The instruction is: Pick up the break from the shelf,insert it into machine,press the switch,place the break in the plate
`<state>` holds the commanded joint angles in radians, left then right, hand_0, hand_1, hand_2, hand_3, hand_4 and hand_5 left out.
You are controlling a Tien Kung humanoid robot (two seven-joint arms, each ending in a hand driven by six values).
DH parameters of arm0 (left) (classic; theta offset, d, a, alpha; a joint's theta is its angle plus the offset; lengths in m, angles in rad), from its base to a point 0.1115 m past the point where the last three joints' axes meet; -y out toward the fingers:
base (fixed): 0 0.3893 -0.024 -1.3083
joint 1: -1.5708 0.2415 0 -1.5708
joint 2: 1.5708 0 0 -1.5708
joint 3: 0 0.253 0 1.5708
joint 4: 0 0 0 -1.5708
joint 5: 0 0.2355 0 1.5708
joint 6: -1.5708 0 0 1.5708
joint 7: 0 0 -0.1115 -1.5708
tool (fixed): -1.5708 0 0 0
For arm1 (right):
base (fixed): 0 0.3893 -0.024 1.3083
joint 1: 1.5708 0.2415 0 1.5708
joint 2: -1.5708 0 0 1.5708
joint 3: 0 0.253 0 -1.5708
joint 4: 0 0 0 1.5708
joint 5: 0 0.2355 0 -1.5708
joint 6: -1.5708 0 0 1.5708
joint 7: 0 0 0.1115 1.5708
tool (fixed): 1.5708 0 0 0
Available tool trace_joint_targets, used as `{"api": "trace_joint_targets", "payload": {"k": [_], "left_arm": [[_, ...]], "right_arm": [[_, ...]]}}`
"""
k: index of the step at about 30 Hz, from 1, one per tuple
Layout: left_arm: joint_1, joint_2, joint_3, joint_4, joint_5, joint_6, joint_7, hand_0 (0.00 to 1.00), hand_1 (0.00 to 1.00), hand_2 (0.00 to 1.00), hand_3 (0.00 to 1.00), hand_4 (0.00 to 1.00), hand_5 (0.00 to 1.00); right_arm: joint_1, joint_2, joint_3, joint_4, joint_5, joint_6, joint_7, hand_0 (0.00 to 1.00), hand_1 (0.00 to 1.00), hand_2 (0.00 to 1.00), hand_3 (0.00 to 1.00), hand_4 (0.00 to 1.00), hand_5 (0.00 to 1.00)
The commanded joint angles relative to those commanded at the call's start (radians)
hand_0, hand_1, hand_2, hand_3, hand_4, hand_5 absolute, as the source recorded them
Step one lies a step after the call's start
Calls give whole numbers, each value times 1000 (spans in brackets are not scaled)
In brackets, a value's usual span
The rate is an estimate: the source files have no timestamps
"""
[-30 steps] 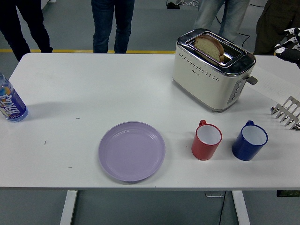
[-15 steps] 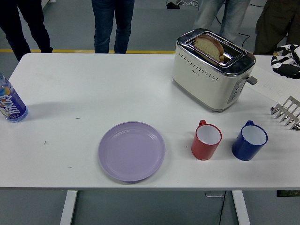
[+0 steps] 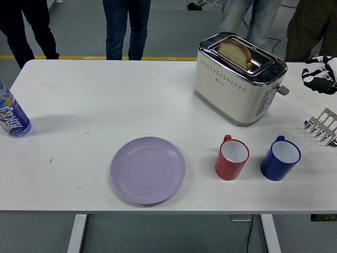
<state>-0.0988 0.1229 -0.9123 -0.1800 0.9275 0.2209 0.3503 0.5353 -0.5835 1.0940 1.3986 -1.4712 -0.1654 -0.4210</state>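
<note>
Bread slice (image 3: 235,52) sits upright in the slot of the toaster (image 3: 238,79), top half standing clear: tan crust, pale crumb face, rounded top edge. Toaster at far right of the white table (image 3: 105,100); cream body, chrome top, row of small vent holes, side lever toward the right.

Right hand (image 3: 318,75) at the right picture edge, beside the toaster's lever end but not touching it. Black-and-white fingers (image 3: 311,79) curled loosely inward, holding nothing; exact gap between them cannot be read.

Metal rack (image 3: 322,126) with upright prongs, partly cut off at the right edge, empty as far as visible.

Lilac plate (image 3: 148,169), round, smooth, empty, near the front edge. Red mug (image 3: 232,157) and blue mug (image 3: 280,157) side by side to its right, white inside. Plastic bottle (image 3: 11,116) at the left edge. Several persons' legs (image 3: 126,26) beyond the far side.
</note>
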Motion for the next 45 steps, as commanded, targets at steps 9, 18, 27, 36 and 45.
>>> {"api": "trace_joint_targets", "payload": {"k": [9, 18, 27, 36, 45], "left_arm": [[-2, -2, -2, 0, 1, 0, 0, 630, 489, 466, 538, 327, 805], [-3, -3, -2, 0, 1, 0, 0, 630, 490, 466, 539, 326, 803], [-4, -4, -4, 0, 2, 0, 1, 630, 490, 466, 539, 325, 803], [-6, -4, 0, 0, -3, 1, 0, 630, 490, 466, 539, 327, 804], [-6, -5, 0, 0, -3, 1, 0, 630, 489, 466, 539, 325, 801]], "right_arm": [[-20, 15, -27, -2, 4, 1, 0, 317, 290, 482, 768, 487, 381], [-27, 27, -44, -6, 3, 2, 0, 317, 289, 480, 767, 486, 376], [-29, 41, -62, -20, 4, 4, 1, 317, 289, 479, 766, 486, 375], [-27, 49, -73, -46, 6, 6, 3, 317, 288, 478, 764, 488, 375], [-27, 53, -80, -60, 4, 7, 4, 318, 289, 478, 762, 488, 373]]}}
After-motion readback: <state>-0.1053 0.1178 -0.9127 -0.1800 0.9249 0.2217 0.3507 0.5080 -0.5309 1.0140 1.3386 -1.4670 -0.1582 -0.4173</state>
